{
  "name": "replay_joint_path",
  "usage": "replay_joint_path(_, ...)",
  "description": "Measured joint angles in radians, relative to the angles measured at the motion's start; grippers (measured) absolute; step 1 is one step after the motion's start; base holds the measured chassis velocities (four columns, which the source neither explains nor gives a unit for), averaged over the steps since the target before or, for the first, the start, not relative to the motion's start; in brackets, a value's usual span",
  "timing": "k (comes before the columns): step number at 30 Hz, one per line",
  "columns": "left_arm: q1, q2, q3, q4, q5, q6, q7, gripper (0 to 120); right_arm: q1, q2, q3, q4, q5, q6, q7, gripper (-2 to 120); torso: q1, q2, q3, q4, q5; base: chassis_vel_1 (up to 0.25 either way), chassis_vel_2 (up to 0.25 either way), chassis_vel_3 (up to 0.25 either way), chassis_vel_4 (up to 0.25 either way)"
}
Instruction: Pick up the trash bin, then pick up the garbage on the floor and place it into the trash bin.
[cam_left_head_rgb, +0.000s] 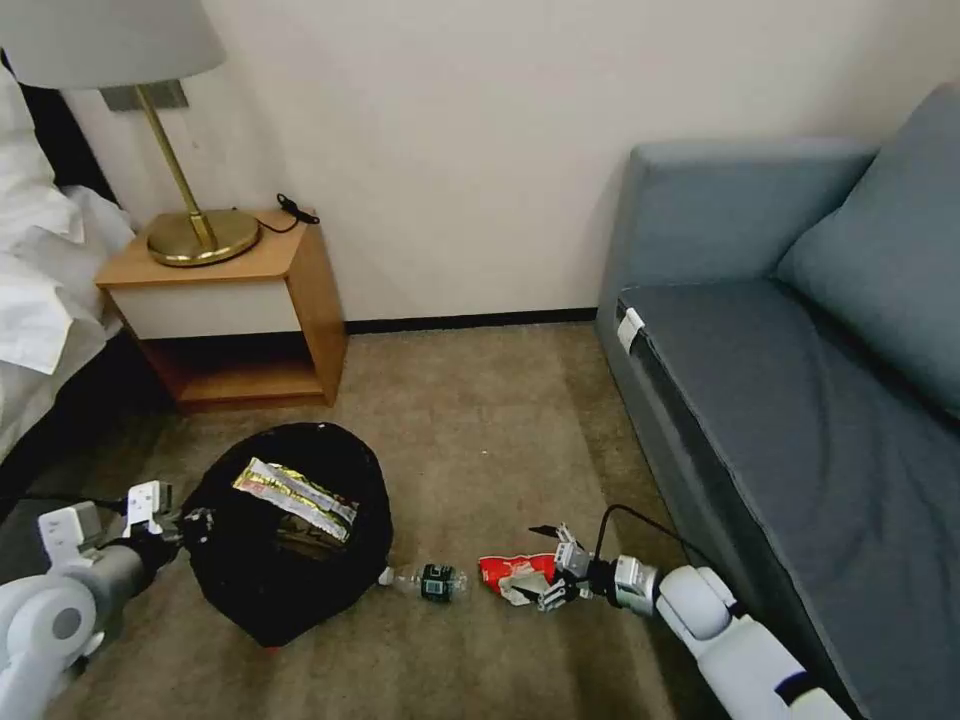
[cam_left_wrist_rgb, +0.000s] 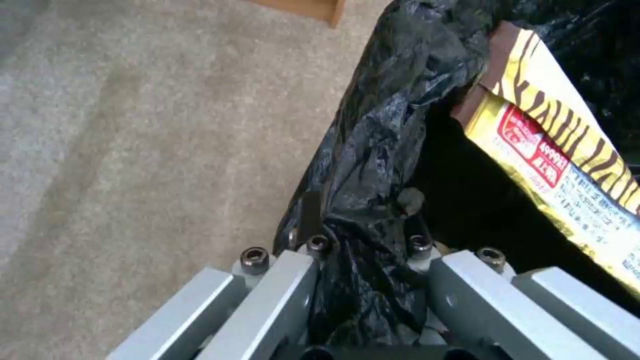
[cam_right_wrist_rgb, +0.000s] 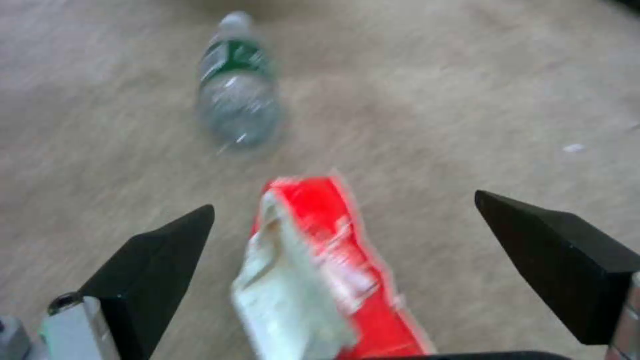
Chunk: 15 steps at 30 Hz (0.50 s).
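The trash bin, lined with a crinkled black bag, is on the left over the carpet. A yellow-silver wrapper lies inside it. My left gripper is shut on the bin's left rim, with bag plastic pinched between its fingers. A clear bottle with a dark green label lies on the carpet just right of the bin. Farther right lies a crumpled red-and-white wrapper. My right gripper is open, with its black fingertips on either side of that wrapper.
A grey-blue sofa runs along the right, close to my right arm. A wooden nightstand with a brass lamp stands at the back left beside a bed. Open carpet lies between them.
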Motion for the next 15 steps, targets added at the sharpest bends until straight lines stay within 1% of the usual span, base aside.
replay_joint_path(5,0.002,-0.008,-0.003,0.000,0.000,0.000,0.000,4,0.020,0.011,0.002,-0.048,-0.035,0.011,-0.019,99,0.000,0.000,0.000,-0.0001,-0.0002,0.000,0.000,0.000,0.000)
replay_joint_path(6,0.004,-0.011,-0.003,0.001,0.000,0.000,0.000,4,0.026,0.017,0.003,-0.066,-0.042,0.012,-0.015,97,0.000,0.000,0.000,-0.0001,-0.0001,0.000,0.000,0.000,0.000)
replay_joint_path(8,0.006,-0.012,-0.003,0.002,0.000,0.000,0.000,4,0.039,0.031,0.005,-0.100,-0.059,0.018,-0.009,92,0.000,0.000,0.000,0.0000,-0.0001,0.000,0.000,0.000,0.000)
replay_joint_path(10,0.007,-0.012,-0.004,0.003,0.000,0.000,0.000,4,0.051,0.040,0.005,-0.126,-0.075,0.025,-0.005,83,0.000,0.000,0.000,0.0000,-0.0001,0.000,0.000,0.000,0.000)
replay_joint_path(11,0.007,-0.012,-0.004,0.003,0.000,0.000,0.000,4,0.051,0.040,0.005,-0.126,-0.075,0.025,-0.005,83,0.000,0.000,0.000,0.0000,-0.0001,0.000,0.000,0.000,0.000)
replay_joint_path(14,0.006,-0.012,-0.006,0.003,0.000,0.000,0.000,4,0.061,0.050,0.004,-0.157,-0.090,0.032,0.006,68,0.000,0.000,0.000,0.0000,-0.0001,0.000,0.000,0.000,0.000)
replay_joint_path(15,0.006,-0.012,-0.006,0.003,0.000,0.000,0.000,4,0.061,0.050,0.004,-0.157,-0.090,0.032,0.006,68,0.000,0.000,0.000,0.0000,-0.0001,0.000,0.000,0.000,0.000)
